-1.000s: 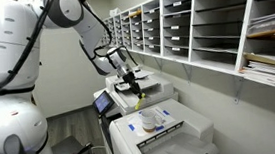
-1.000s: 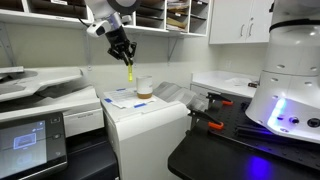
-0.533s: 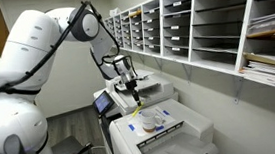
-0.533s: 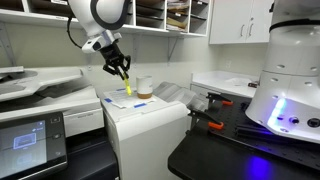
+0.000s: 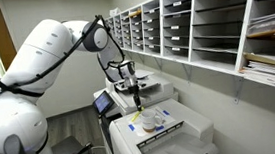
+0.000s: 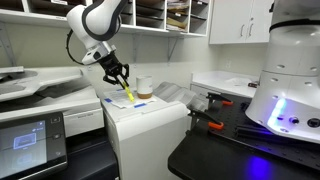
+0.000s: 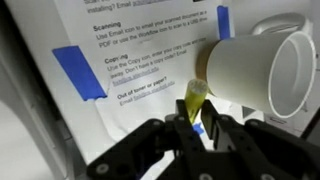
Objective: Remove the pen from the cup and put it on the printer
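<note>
My gripper [image 6: 119,76] is shut on the thin yellowish pen [image 6: 128,91], which hangs tilted from the fingers with its lower end close above the white printer top [image 6: 140,112]. The small pale cup [image 6: 144,88] stands on the printer just beside the pen. In the wrist view the gripper [image 7: 192,124] pinches the pen [image 7: 193,100] right next to the cup [image 7: 256,72], over a taped instruction sheet [image 7: 130,45]. In an exterior view the gripper [image 5: 135,87] holds the pen [image 5: 138,103] above the printer [image 5: 168,135], near the cup [image 5: 150,118].
The sheet is fixed with blue tape strips [image 7: 78,71]. A larger copier [image 6: 40,90] stands beside the printer. Wall shelves of mail slots [image 5: 213,20] run behind. A black table with tools [image 6: 215,125] and a white robot base [image 6: 290,80] are close by.
The arm has moved down with the pen in the gripper, bringing the pen from higher up to low over the printer top beside the cup.
</note>
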